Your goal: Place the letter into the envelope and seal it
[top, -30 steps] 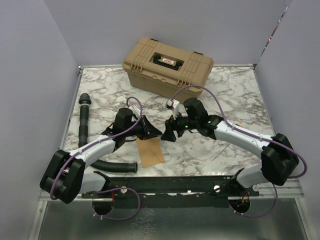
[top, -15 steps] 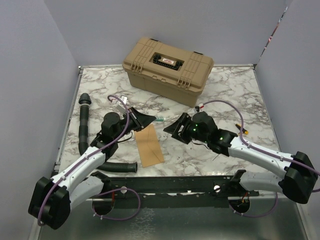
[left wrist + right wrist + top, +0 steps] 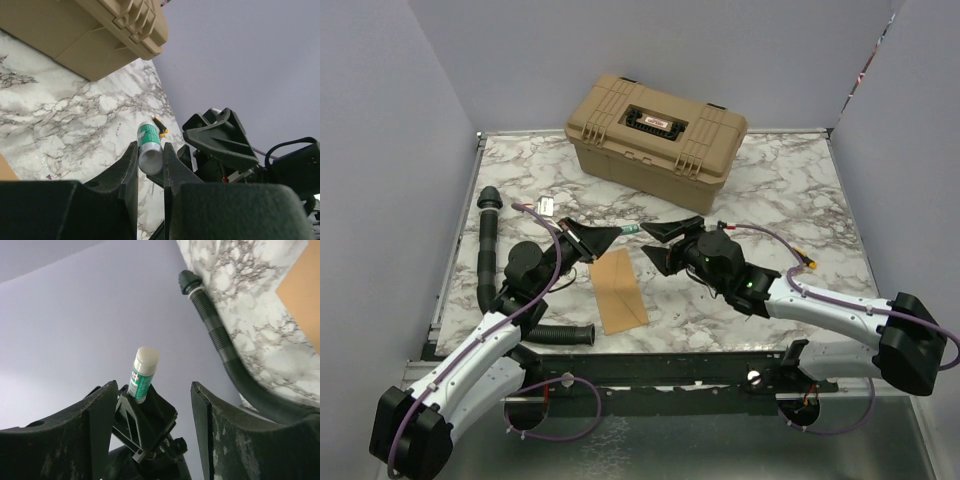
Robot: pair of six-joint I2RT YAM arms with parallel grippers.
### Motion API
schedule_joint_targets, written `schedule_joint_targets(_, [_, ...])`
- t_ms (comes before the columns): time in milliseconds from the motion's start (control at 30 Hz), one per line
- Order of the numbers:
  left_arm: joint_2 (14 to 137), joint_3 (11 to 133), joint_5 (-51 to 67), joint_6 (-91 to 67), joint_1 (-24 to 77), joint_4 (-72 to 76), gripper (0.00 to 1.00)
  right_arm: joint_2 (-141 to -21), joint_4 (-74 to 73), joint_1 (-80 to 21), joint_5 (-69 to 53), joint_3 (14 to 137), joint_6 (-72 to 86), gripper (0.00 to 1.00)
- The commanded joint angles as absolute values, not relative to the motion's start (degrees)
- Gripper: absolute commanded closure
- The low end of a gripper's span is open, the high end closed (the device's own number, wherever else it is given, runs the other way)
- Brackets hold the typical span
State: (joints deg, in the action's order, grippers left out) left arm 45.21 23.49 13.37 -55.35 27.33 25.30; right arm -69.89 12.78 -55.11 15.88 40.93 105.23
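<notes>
Left gripper (image 3: pixel 617 233): clamped on glue stick (image 3: pixel 141 371), whose lower end shows between the fingers (image 3: pixel 127 172).
Right gripper (image 3: pixel 646 242): jaws wide apart, holding nothing, 3 o'clock of stick.
Envelope (image 3: pixel 618 291): flat on table (image 3: pixel 790 190), 6 o'clock of stick; flap unclear.
Letter: cannot make out apart from envelope.

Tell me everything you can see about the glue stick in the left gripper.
The glue stick is a small plastic cylinder with a green-and-white printed label and a rounded white end, apparently its cap. The left gripper has its jaws shut on the lower part, holding it off the marble table with the white end sticking out beyond them. The right gripper, jaws open, is close by but not touching.
</notes>
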Motion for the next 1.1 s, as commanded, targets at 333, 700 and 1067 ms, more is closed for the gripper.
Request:
schedule_joint_targets(333, [42.5, 22.7, 12.3, -52.6, 27.3, 26.3, 1.0, -77.0, 18.5, -55.5, 18.4, 46.0, 112.0, 0.5])
schedule_joint_targets(700, [41.5, 21.9, 11.5, -52.6, 27.3, 25.7, 1.0, -77.9, 19.6, -55.6, 17.1, 47.1, 110.9, 0.67])
schedule_joint_targets(1067, [41.1, 23.0, 12.2, -50.2, 27.3, 21.3, 0.63, -77.1, 18.8, -55.7, 20.0, 46.5, 106.3, 0.89])
